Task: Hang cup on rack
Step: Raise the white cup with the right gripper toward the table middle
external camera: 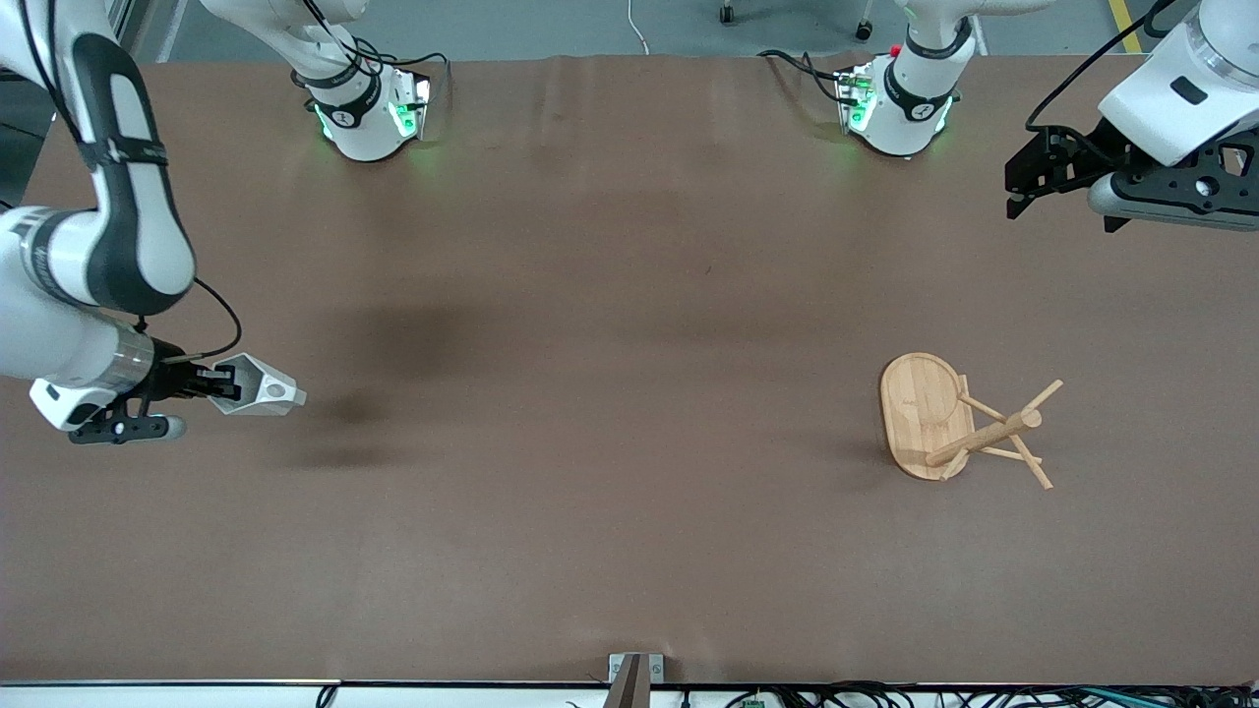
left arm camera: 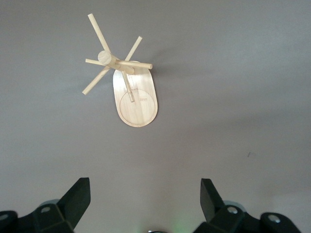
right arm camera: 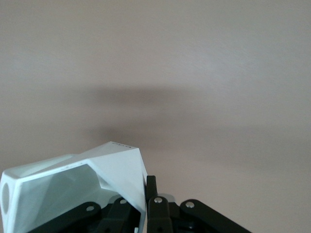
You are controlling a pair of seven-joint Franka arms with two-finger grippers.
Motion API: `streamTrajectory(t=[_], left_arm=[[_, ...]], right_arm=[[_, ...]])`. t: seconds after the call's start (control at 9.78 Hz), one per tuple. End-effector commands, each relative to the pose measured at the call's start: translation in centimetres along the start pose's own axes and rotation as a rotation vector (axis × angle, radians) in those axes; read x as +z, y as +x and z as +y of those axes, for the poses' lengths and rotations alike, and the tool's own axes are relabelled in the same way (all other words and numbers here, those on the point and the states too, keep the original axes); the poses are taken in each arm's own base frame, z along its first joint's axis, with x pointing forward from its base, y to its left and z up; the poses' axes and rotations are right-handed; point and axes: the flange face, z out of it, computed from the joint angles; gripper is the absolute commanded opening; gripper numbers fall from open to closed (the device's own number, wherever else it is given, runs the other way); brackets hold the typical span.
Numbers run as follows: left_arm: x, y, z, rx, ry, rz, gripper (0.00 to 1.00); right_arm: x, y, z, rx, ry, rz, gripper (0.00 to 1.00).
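The white faceted cup (external camera: 258, 385) is held in the air by my right gripper (external camera: 218, 384), which is shut on its wall, over the right arm's end of the table. In the right wrist view the cup (right arm camera: 73, 184) sits between the fingers (right arm camera: 151, 187), one inside the mouth and one outside. The bamboo rack (external camera: 969, 423) stands on its oval base near the left arm's end of the table, pegs sticking out. It also shows in the left wrist view (left arm camera: 127, 80). My left gripper (external camera: 1023, 187) is open and empty, held high, apart from the rack.
The brown table (external camera: 610, 344) spreads between cup and rack. The two arm bases (external camera: 369, 113) stand along the table's edge farthest from the front camera. A small metal bracket (external camera: 634, 674) sits at the edge nearest that camera.
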Motion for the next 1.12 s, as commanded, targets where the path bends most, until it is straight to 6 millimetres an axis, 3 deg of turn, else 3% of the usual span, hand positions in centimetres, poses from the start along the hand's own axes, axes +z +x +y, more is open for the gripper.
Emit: streamTrajectory(t=[0.0, 0.1, 0.31, 0.51, 0.72, 0.92, 1.02], left_arm=[[1.2, 0.4, -0.3, 0.029, -0.012, -0.05, 1.0], [1.3, 0.5, -0.3, 0.031, -0.01, -0.051, 1.0], [1.3, 0.5, 0.8, 0.051, -0.014, -0.053, 1.0], [2.3, 0.9, 4.6, 0.122, -0.074, -0.071, 1.0], [1.9, 0.1, 10.2, 0.298, -0.135, -0.068, 1.0], [1.7, -0.8, 14.6, 0.449, -0.173, -0.063, 1.0], [1.3, -1.2, 17.3, 0.49, -0.207, -0.035, 1.0]], right_arm=[[0.3, 0.4, -4.6, -0.027, 0.151, -0.007, 0.0], [0.7, 0.0, -6.7, 0.013, 0.331, -0.037, 0.01], [1.8, -0.2, -12.8, 0.041, 0.557, -0.061, 0.0], [2.1, -1.1, -18.9, 0.063, 0.73, -0.075, 0.0], [2.7, -2.9, -25.5, 0.073, 0.869, -0.063, 0.01], [2.9, -5.3, -32.3, 0.072, 0.926, -0.02, 0.01], [3.0, -5.8, -33.8, 0.1, 0.99, -0.036, 0.01]])
